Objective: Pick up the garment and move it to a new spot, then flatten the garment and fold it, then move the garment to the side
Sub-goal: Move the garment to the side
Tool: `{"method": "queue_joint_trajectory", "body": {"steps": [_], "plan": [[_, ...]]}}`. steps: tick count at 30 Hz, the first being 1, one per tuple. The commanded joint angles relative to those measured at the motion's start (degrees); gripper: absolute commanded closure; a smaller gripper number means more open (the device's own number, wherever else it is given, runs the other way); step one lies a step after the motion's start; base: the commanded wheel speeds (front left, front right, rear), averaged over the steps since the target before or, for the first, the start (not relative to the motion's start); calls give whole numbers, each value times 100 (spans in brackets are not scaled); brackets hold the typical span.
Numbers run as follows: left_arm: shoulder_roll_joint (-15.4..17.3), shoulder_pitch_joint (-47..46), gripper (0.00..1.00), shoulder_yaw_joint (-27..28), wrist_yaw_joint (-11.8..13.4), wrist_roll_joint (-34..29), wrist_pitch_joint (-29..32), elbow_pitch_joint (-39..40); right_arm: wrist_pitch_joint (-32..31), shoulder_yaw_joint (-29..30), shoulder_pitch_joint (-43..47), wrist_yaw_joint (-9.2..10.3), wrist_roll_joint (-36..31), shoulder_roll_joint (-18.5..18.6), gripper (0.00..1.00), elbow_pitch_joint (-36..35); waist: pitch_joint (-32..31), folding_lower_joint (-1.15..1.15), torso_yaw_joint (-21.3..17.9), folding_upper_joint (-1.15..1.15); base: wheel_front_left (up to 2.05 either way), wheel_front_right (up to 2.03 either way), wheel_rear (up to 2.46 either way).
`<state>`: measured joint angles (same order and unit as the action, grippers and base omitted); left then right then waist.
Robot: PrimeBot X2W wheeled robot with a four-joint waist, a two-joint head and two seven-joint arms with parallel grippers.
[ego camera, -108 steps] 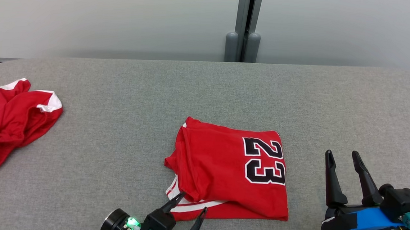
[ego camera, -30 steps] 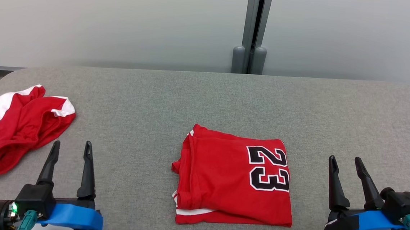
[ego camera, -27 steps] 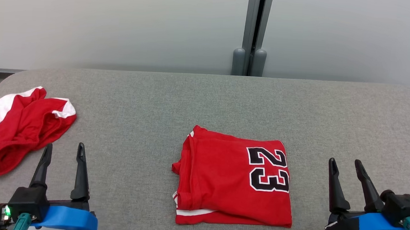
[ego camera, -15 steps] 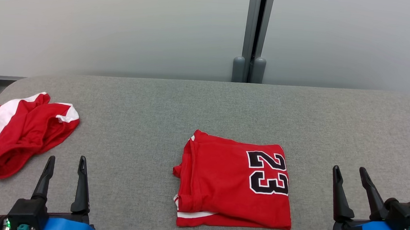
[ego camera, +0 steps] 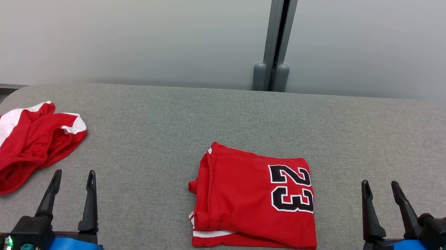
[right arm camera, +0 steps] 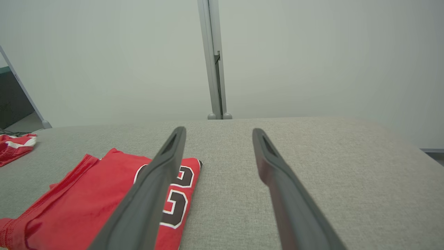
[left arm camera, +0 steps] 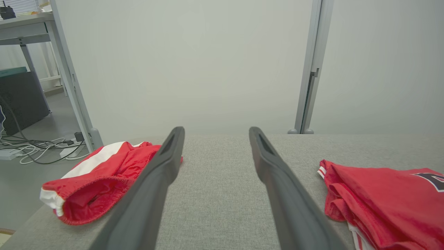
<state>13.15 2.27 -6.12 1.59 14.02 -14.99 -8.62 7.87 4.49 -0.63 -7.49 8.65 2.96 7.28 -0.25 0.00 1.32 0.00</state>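
The garment (ego camera: 255, 200) is a red jersey with a black "23", folded into a rough square at the middle of the grey table (ego camera: 224, 113); it also shows as the garment (left arm camera: 385, 201) at the right of the left wrist view and the garment (right arm camera: 79, 205) at the lower left of the right wrist view. My left gripper (ego camera: 74, 173) stands open at the lower left, well left of the jersey, nothing between its fingers. My right gripper (ego camera: 379, 185) stands open at the lower right, right of the jersey, also holding nothing.
A crumpled pair of red shorts with white stripes (ego camera: 25, 144) lies at the table's left edge, just beyond my left gripper; the shorts (left arm camera: 100, 178) also show near it. A grey partition wall with a post (ego camera: 275, 38) rises behind the table. Cables (left arm camera: 38, 152) lie on the floor left of the table.
Over the last seconds my left gripper left the jersey's front corner and drew back to the lower left. The head camera has tilted slightly; the jersey lies still.
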Motion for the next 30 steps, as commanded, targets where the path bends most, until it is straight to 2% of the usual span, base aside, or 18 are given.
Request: {"method": "queue_joint_trajectory", "body": {"steps": [1, 12, 21, 25, 30], "plan": [[-7, -36, 0, 48, -33, -48, -27, -16, -18, 0, 113, -1, 7, -8, 0, -31, 1, 0, -2, 0, 0, 0, 0], [-59, -57, 0, 168, -66, -128, -27, -13, -68, 31, 78, -1, 39, -8, 0, 44, 26, 0, 9, 0, 0, 0, 0], [-90, -214, 0, 266, -99, -212, -28, 56, -170, -153, -758, -1, -237, 46, 0, 175, 233, 0, 89, 0, 0, 0, 0], [-117, -347, 0, 278, -114, -267, -28, 79, -334, -332, -1194, -1, -196, 83, 0, 480, 400, 0, 172, 0, 0, 0, 0], [-155, -546, 0, 279, -163, -334, -28, 46, -618, -469, -1494, -1, -197, 127, 0, 1195, 600, 0, 319, 0, 0, 0, 0]]}}
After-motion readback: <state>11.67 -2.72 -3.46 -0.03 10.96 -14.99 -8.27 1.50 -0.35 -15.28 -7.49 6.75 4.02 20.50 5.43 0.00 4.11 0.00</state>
